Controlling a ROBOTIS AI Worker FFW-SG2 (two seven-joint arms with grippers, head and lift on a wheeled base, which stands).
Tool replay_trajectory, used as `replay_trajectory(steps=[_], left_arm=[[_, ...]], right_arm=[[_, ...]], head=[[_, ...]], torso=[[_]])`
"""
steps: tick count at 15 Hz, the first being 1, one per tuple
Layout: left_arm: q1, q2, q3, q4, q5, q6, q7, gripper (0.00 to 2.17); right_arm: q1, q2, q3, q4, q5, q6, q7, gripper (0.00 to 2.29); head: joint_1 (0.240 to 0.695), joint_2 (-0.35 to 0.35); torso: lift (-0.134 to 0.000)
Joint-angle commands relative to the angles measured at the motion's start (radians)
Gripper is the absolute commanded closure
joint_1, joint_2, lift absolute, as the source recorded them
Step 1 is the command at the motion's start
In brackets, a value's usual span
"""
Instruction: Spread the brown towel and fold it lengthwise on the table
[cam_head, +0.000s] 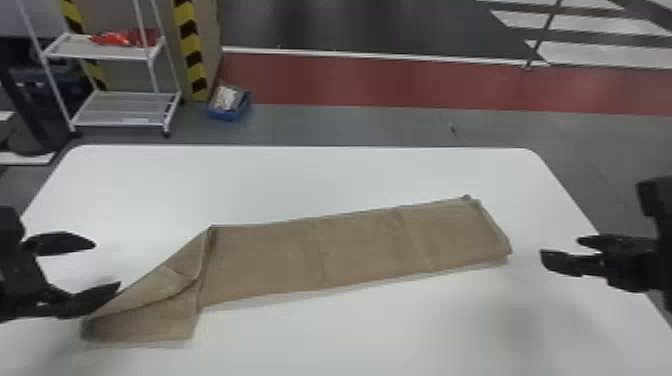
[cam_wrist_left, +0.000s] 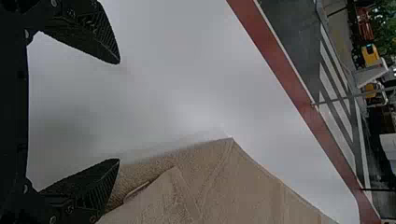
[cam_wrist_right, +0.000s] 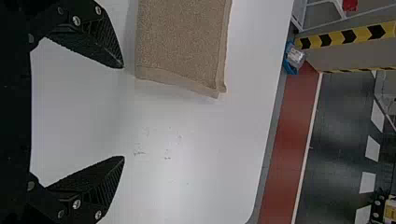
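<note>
Well, left tool (cam_head: 106, 265) and right tool (cam_head: 560, 249) gape near the bench's (cam_head: 300, 172) side edges, the brown towel (cam_head: 350, 250) between; beyond the far edge, white cart (cam_head: 75, 50) and blue bin (cam_head: 225, 115).

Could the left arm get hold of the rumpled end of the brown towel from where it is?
Probably yes: the left pincer is open, close to that end of the brown towel, and I see nothing in the way.
</note>
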Motion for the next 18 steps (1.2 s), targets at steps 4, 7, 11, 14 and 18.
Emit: replay_trajectory(steps=[4, 7, 11, 14, 18], left_arm=[[0.090, -0.006, 0.062, -0.105, 0.123, -0.039, -0.057, 0.19], [0.098, -0.007, 0.063, -0.108, 0.137, -0.039, -0.117, 0.19], [0.069, -0.010, 0.042, -0.060, 0.065, -0.103, 0.093, 0.20], [0.044, -0.003, 0.007, 0.012, 0.007, -0.143, 0.084, 0.21], [0.052, 0.006, 0.002, 0.012, 0.010, -0.195, 0.021, 0.21]], right_arm=[[0.000, 0.001, -0.002, 0.000, 0.000, 0.002, -0.002, 0.21], [0.001, -0.001, -0.006, 0.000, 0.000, 0.002, 0.000, 0.21], [0.009, 0.001, -0.008, 0.000, 0.000, 0.002, 0.002, 0.21], [0.009, -0.004, -0.014, 0.000, 0.000, 0.002, 0.000, 0.21], [-0.020, -0.001, -0.002, 0.004, 0.006, 0.015, 0.000, 0.21]], head=[[0.695, -0.130], [0.695, -0.151], [0.695, -0.145], [0.695, -0.119], [0.695, -0.135]], torso=[[-0.124], [-0.124], [-0.124], [-0.124], [-0.124]])
